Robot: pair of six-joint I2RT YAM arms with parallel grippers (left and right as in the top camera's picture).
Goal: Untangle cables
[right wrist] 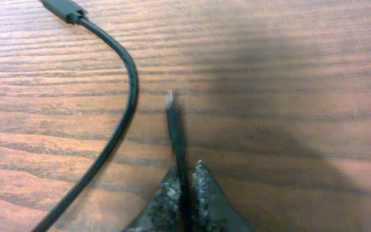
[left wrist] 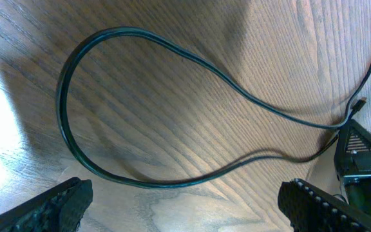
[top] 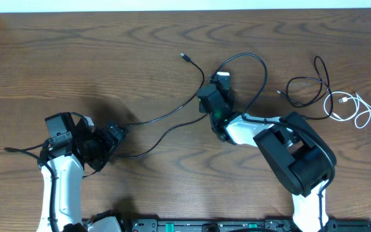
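Observation:
A looped thin black cord runs across the table's middle, ending in a plug [top: 183, 57]. My right gripper [top: 210, 96] is shut on the black cord's plug end [right wrist: 174, 122], which sticks out ahead of the fingertips [right wrist: 185, 177]. The same cord's other end curves past on the left. My left gripper [top: 120, 134] is open and empty [left wrist: 185, 206], just short of the looped black cord [left wrist: 140, 96] on the wood. A coiled black cord [top: 308, 87] and a white cord [top: 353, 106] lie apart at the right.
The right arm's body [top: 295, 151] takes up the lower right and the left arm [top: 63, 161] the lower left. The right gripper's housing, with a green light, shows at the edge of the left wrist view [left wrist: 362, 161]. The table's far edge [top: 185, 9] runs along the top.

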